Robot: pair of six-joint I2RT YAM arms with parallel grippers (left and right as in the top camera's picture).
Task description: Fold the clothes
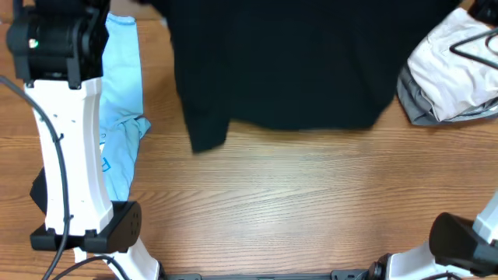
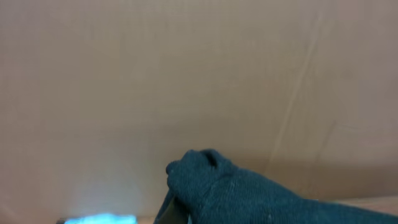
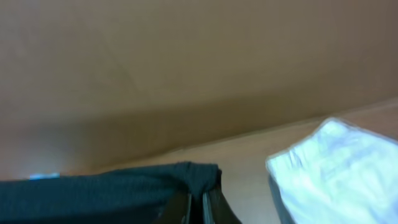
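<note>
The black T-shirt [image 1: 288, 62] hangs spread above the far middle of the table, its hem toward me and one sleeve hanging lower at the left. In the left wrist view my left gripper [image 2: 179, 213] is shut on a bunched edge of the black T-shirt [image 2: 249, 196]. In the right wrist view my right gripper [image 3: 198, 204] is shut on another edge of the black T-shirt [image 3: 124, 186], the fabric pinched between the two fingers. A light blue printed tee [image 1: 120, 117] lies at the far left, partly under my left arm. Neither set of fingertips shows in the overhead view.
A white and grey bundle of cloth [image 1: 451, 70] lies at the far right, also in the right wrist view [image 3: 339, 171]. My left arm [image 1: 66, 148] stands along the left side. The wooden table [image 1: 311, 210] runs toward the front edge. A brown wall is behind.
</note>
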